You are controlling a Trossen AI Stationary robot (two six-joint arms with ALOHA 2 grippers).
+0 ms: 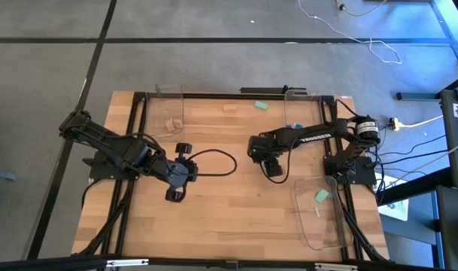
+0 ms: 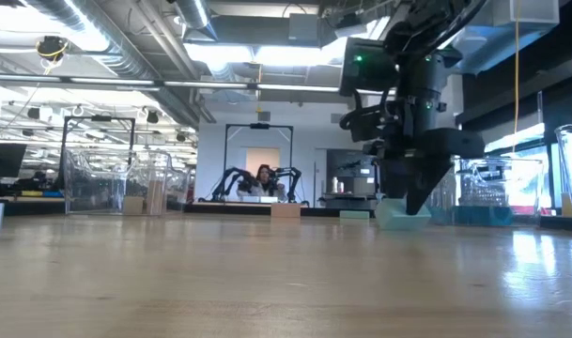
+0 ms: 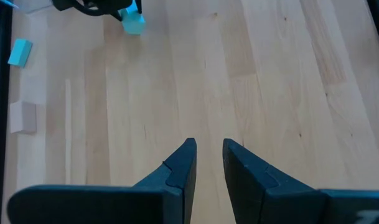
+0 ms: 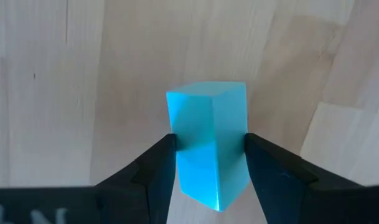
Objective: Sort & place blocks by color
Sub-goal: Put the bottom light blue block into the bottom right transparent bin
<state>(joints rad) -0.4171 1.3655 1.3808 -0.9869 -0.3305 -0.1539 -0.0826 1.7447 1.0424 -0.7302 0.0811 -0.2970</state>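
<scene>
Right end effector (image 4: 209, 163) open around our pale mint green block (image 4: 209, 152) on table (image 1: 236, 211); next: grip and carry to matching tray. Left end effector (image 3: 208, 163) narrow, idle.

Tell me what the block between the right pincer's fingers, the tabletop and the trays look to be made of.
Block, between the right pincer's open fingers: smooth, evenly pale mint surface, no grain showing; probably painted wood or plastic, I cannot tell which.
Tabletop: light wood planks, with visible grain and seams, and a slight sheen in the low view.
Trays: see-through with glinting edges, likely clear plastic.
</scene>
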